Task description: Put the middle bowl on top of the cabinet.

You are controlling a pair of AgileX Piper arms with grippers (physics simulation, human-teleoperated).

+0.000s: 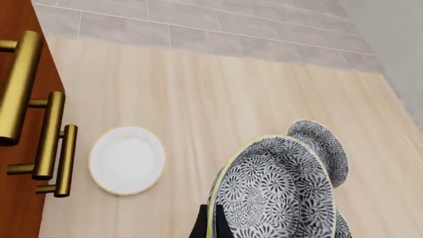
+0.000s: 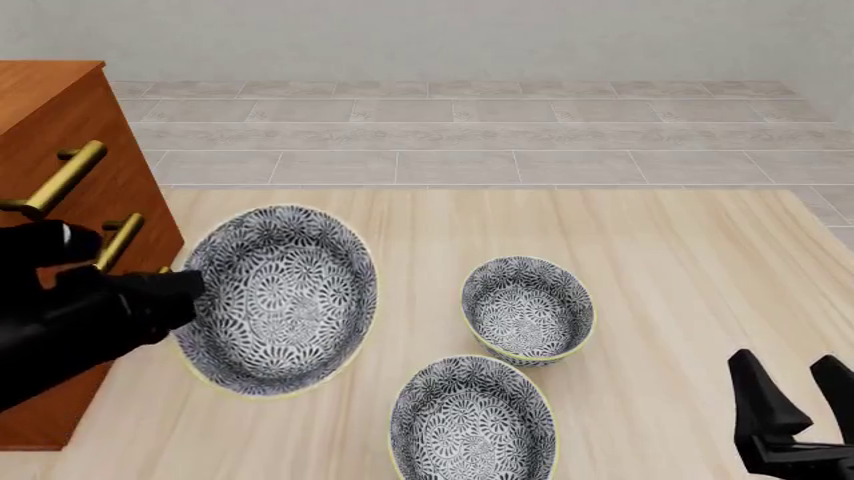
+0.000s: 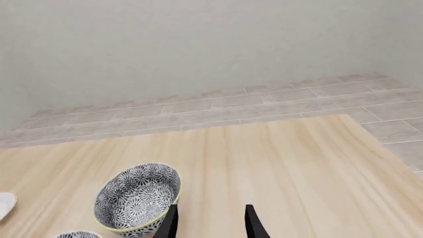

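Middle bowl lifted by the left arm beside the cabinet, not yet on top.

At far left the cabinet stands with its brass handles facing the table. The left gripper pinches the rim of the middle bowl, which hangs tilted in the air near the cabinet front; the pinch looks thin, though the wrist view hides most of it. A tilted bowl could slip out, or clip a handle or the top edge on the way up. Two other bowls rest on the table. At right, the right gripper idles, jaws apart and holding nothing.
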